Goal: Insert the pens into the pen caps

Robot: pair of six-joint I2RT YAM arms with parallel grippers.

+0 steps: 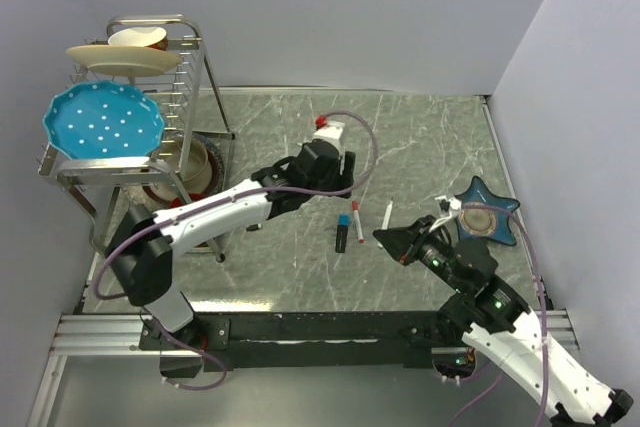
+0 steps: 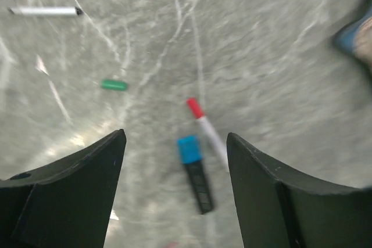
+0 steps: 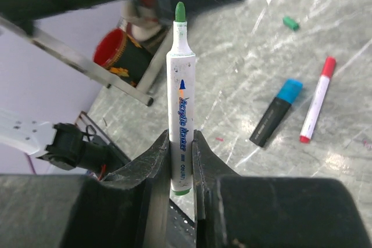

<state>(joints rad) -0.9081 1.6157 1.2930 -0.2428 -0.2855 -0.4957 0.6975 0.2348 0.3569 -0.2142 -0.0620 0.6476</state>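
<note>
The step in hand is capping the green pen. The right end effector (image 3: 180,143) is closed on a thin white-barrelled marker pen with a green tip (image 3: 179,85), gripping the lower barrel so that the pen stands upright with its bare tip uppermost. Its mate, a tiny green plastic cap (image 2: 114,85), lies loose on the grey marbled table (image 2: 279,56), apart from the other pens, around the middle of the table.

The left end effector (image 2: 174,137) hangs above the table with its fingers spread wide and nothing between them. By my reading, its next move is to go to the green cap, come down over it and close on its sides. The cap is short and lies flat, so the fingers would need to get low and square to it. The open end must also stay free to meet the pen tip.

Just below the open fingers lie a thin white pen with a red cap (image 2: 208,132) and a thicker black marker with a blue cap (image 2: 196,178), side by side and nearly touching; both look already capped. A further white pen with a dark end (image 2: 43,11) lies well apart from them, and whether it is capped I cannot tell
</note>
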